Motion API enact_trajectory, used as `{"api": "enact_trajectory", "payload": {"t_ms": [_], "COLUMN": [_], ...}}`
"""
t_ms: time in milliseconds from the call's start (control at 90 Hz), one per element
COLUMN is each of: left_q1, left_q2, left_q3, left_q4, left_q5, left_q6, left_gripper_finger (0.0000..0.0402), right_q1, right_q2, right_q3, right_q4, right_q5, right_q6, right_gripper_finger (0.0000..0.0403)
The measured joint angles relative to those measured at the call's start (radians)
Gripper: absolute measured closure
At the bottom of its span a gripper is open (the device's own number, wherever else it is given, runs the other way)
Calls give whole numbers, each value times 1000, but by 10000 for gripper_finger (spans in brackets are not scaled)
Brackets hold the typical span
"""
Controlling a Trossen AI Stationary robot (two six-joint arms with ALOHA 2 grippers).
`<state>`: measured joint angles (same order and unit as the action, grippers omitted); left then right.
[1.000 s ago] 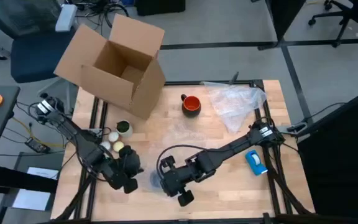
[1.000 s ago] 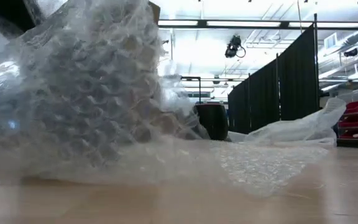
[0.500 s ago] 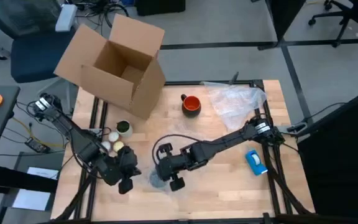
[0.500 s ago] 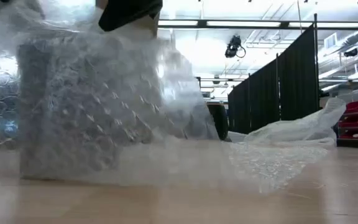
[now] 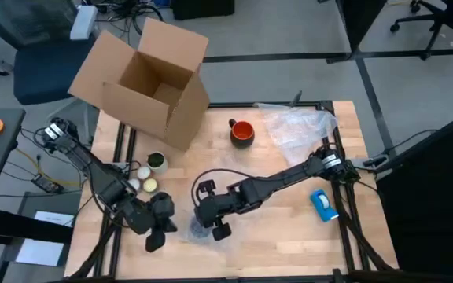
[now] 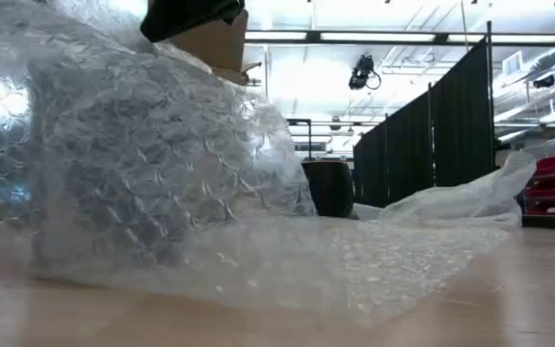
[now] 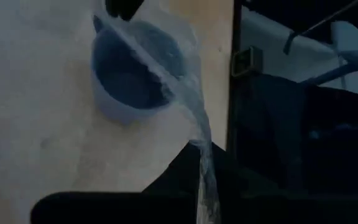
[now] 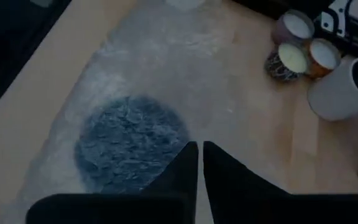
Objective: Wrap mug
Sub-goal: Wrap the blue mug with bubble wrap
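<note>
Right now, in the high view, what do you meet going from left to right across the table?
Left tool → small cups → right tool → mug → crumpled plastic sheet → blue tape dispenser.

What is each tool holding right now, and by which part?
The left tool pinches the bubble wrap by an edge, drawn over a blue cup. The right tool is shut above it, gripping nothing visible.

My left tool [image 5: 155, 240] now sits nearer the tabletop's front edge, my right tool [image 5: 208, 222] further left, and the bubble wrap [image 6: 143, 173] drapes lower over the blue cup [image 7: 129, 81].
</note>
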<state>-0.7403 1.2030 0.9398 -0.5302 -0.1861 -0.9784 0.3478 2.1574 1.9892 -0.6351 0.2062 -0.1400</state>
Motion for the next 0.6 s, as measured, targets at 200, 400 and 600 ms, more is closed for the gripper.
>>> {"api": "enact_trajectory", "payload": {"t_ms": [200, 400, 600], "left_q1": [21, 55, 67], "left_q2": [0, 1, 1], "left_q3": [0, 0, 0], "left_q4": [-22, -17, 76], "left_q5": [-3, -4, 34], "left_q6": [-50, -43, -14], "left_gripper_finger": [402, 402, 402], "right_q1": [59, 102, 69], "right_q2": [-3, -2, 0], "right_q3": [52, 48, 5], "right_q4": [-42, -28, -19], "right_q5": [-1, -50, -24], "right_q6": [-12, -13, -12], "right_gripper_finger": [403, 403, 403]}}
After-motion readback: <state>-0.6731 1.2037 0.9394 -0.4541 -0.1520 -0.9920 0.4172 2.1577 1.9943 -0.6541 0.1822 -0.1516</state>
